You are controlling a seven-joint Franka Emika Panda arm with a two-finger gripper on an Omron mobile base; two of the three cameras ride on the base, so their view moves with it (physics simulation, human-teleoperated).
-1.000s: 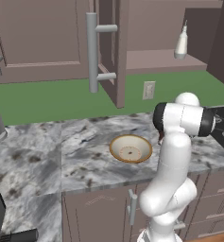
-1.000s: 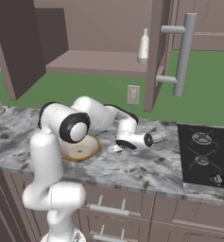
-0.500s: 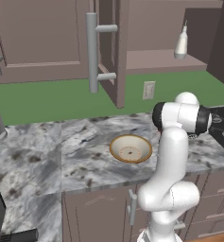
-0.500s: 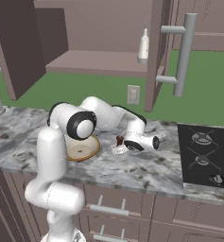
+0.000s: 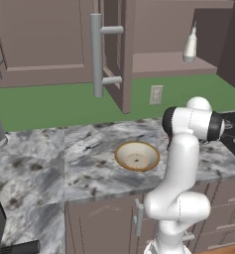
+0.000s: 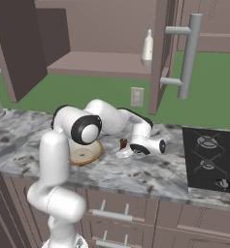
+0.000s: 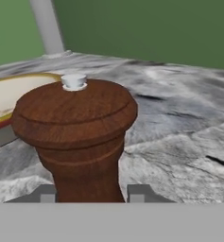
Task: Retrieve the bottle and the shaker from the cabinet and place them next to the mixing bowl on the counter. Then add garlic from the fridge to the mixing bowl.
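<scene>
Standing upright on the marble desk [image 6: 150, 177], the brown wooden shaker [image 7: 75, 137] sits between the two dark fingertips [image 7: 139, 193] in the hand view, its white knob on top. The jaws [image 6: 122, 147] are open around the shaker's narrow waist, one tip at either side of it. In the right base view the shaker [image 6: 123, 144] shows as a small dark-brown shape just right of the mixing bowl [image 6: 86, 152], near it but apart. The bowl [image 5: 137, 156], tan with a yellow rim, lies on the desk [image 5: 84, 163] left of the arm. The white bottle [image 6: 147, 47] stands upright on the cabinet shelf [image 6: 97, 64], near the open door [image 6: 161, 53]. A black stovetop [image 6: 211, 162] is at the right.
</scene>
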